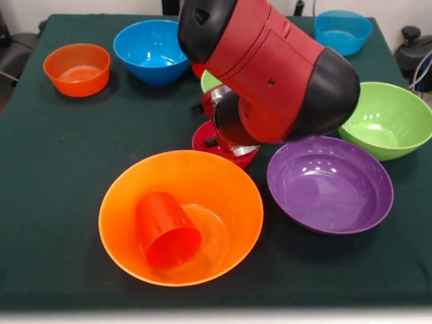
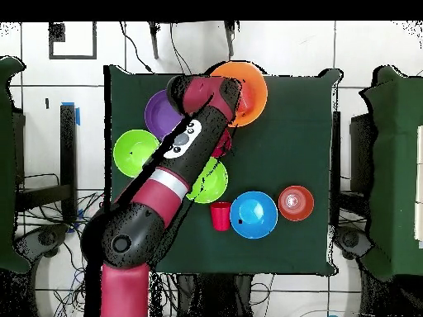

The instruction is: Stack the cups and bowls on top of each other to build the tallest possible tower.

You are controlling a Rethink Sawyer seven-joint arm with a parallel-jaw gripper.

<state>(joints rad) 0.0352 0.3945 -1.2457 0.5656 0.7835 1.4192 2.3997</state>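
The claw (image 1: 226,138) hangs over the small crimson bowl (image 1: 210,143); whether it grips, I cannot tell. Just beside, the big orange bowl (image 1: 181,216) holds a red cup (image 1: 165,229) lying tipped on its side. No tower stands yet; other bowls sit scattered across the counter (image 1: 61,169).

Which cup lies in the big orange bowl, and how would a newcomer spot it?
Find the big orange bowl at the table's near edge in the front view, left of the purple bowl. Inside lies a red cup on its side. It is the only thing inside any bowl.
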